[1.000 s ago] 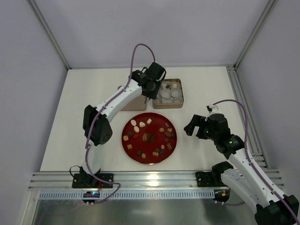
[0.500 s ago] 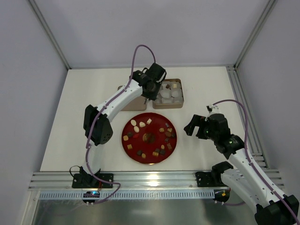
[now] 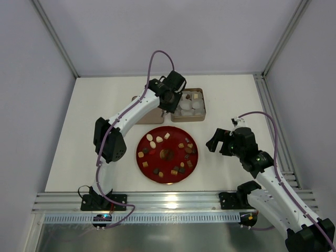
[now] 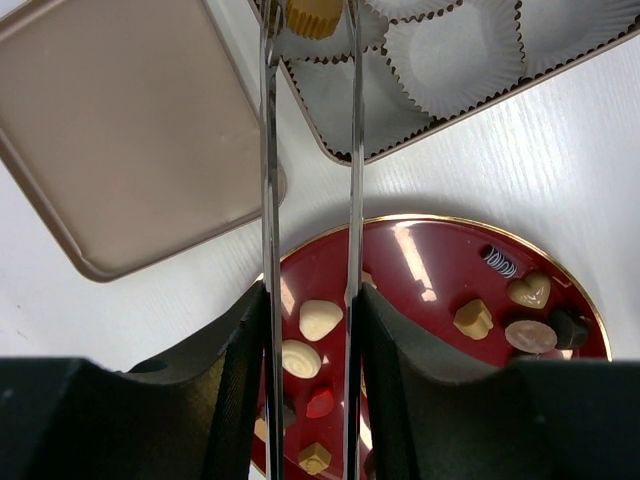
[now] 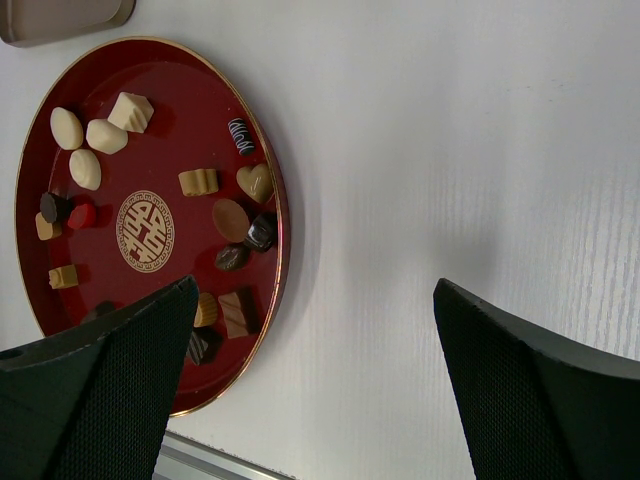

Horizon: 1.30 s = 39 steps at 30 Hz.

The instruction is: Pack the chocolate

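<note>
Top external: white table [image 3: 94,115], grey walls [image 3: 168,37], chocolate [image 3: 151,137] on red plate [image 3: 157,158].

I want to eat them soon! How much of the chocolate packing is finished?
Just started. A couple of chocolates sit in the tin. The left gripper has a caramel chocolate between its fingers, over the paper cups. Many loose chocolates wait on the red plate; several cups are empty.
</note>
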Motion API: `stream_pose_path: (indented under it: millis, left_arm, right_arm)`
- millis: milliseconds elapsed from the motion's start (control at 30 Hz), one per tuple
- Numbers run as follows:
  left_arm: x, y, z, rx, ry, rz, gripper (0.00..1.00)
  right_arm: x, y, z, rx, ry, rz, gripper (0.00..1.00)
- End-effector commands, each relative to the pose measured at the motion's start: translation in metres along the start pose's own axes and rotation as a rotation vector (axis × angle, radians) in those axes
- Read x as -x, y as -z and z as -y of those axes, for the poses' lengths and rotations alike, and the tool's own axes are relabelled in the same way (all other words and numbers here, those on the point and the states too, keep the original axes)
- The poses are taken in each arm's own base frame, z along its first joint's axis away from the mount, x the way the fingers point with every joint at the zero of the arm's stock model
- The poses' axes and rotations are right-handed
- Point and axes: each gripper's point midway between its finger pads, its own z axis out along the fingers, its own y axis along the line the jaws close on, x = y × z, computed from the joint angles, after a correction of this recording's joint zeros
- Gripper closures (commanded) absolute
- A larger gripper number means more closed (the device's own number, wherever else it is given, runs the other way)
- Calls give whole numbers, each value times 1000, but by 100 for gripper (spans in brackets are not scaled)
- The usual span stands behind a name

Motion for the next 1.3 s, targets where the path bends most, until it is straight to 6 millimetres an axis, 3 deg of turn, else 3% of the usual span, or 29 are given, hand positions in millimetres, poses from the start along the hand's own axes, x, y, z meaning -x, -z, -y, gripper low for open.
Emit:
stream_pose_path:
  millis: [0,333,700,833,1000,1033,1067,1267]
  left_arm:
    - [6,7,-3,6,-14,20,58]
    - [11,21,0,-10,-12,40,58]
    - [19,90,26,-102,-14,149,60]
    - [8,114,40,-146,-18,170,60]
    - [-28,126,57,-155,-34,145,60]
    - [-33,138,64,-171,-42,164,60]
    - [-47,133,65,-165,-46,137,60]
    - [-86,152,81,-204,-37,138,59]
  right_arm:
    - [17,4,-10,32,11,53,0]
    - [16,6,-10,33,9,56,0]
    - [19,7,-11,34,8,63,0]
    - [19,8,-11,31,8,65,0]
    - [20,10,-11,34,5,70,0]
    - [20,11,-11,35,7,71,0]
    - [19,11,-11,34,7,70,0]
    - [16,14,-9,32,7,69,0]
